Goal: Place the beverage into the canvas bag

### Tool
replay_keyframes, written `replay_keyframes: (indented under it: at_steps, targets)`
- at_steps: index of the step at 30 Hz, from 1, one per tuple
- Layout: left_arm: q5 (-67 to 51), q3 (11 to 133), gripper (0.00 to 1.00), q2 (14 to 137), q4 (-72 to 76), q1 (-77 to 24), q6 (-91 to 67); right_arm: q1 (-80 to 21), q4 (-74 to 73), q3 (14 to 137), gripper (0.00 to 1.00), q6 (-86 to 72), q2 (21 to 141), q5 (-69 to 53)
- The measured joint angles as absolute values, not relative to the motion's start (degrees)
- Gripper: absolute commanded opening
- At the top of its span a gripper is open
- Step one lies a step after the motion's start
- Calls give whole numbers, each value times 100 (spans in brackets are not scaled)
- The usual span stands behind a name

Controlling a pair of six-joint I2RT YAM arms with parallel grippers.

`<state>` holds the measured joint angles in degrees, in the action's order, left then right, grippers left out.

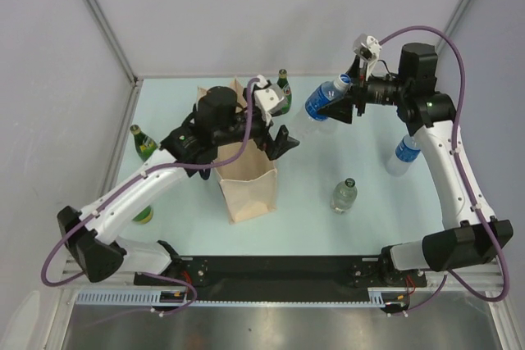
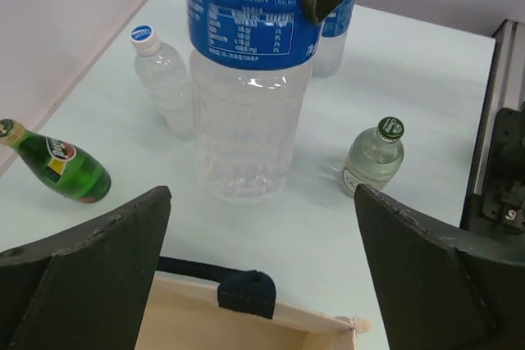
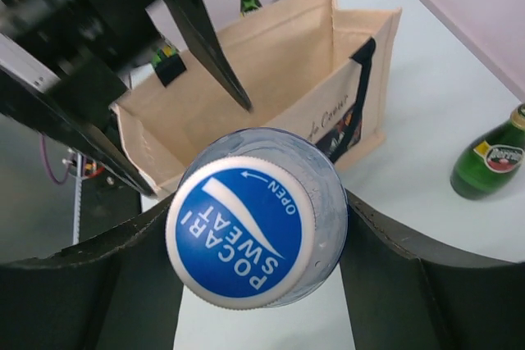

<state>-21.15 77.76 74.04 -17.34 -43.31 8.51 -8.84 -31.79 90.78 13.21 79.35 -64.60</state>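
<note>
Just one bag (image 1: pixel 246 190), one gripped bottle (image 1: pixel 320 106)

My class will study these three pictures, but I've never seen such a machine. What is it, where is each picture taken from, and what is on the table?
These are two robot arms bolted to the near edge of a table, each ending in a two-finger gripper. One picture looks down from above; the other two come from cameras on each wrist. The right gripper is clamped on a blue-labelled bottle. The left gripper, open, is at the mouth of the canvas bag. Green bottles and clear bottles sit around it.
</note>
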Motion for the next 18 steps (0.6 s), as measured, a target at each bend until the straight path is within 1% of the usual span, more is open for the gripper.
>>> replay_keyframes:
  at_steps: [5, 10, 11, 13, 14, 16, 17, 18]
  targets:
    - [-2027, 7922, 92, 7885, -1640, -4545, 987, -972, -2783, 9076, 0, 694, 7780, -6501]
    - [-1863, 8110, 80, 8180, -1549, -4709, 1079, -974, -2534, 8973, 0, 283, 7640, -6497]
    - [-1855, 8136, 74, 8206, -1538, -4724, 1074, -965, -2467, 8930, 0, 189, 7616, -6497]
    - [-1809, 8189, 68, 8252, -1544, -4764, 1066, -965, -2307, 8831, 0, -16, 7577, -6499]
    - [-1806, 8206, 60, 8274, -1538, -4779, 1057, -965, -2213, 8777, 0, -128, 7559, -6501]
    - [-1802, 8230, 52, 8326, -1553, -4807, 998, -963, -2018, 8659, 0, -316, 7535, -6493]
    - [-1800, 8246, 45, 8355, -1559, -4816, 952, -956, -1890, 8580, 0, -412, 7520, -6488]
    - [-1798, 8265, 41, 8385, -1573, -4827, 913, -945, -1761, 8510, 0, -508, 7516, -6484]
